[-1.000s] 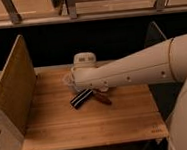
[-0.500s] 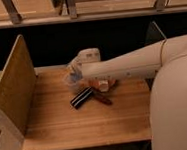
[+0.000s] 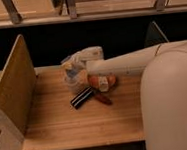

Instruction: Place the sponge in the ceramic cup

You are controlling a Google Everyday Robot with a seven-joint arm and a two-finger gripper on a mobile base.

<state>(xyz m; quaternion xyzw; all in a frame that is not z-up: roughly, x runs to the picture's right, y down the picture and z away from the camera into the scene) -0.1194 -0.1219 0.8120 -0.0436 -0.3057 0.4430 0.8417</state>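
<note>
Hovering at pale round ceramic cup [image 3: 72,85] on wooden table [image 3: 57,124]: gripper [image 3: 75,71], grip state unclear; flat black bar [image 3: 82,97] beside.

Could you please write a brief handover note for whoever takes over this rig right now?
Gripper: at the back of the wooden table, left of centre, right at the ceramic cup.
Sponge: a blue-grey patch at the gripper, seemingly just above the cup.
Done: the sponge appears to be at the cup; whether it is inside cannot be told.
Left: confirm that the sponge lies in the cup, then pull the arm clear.
</note>
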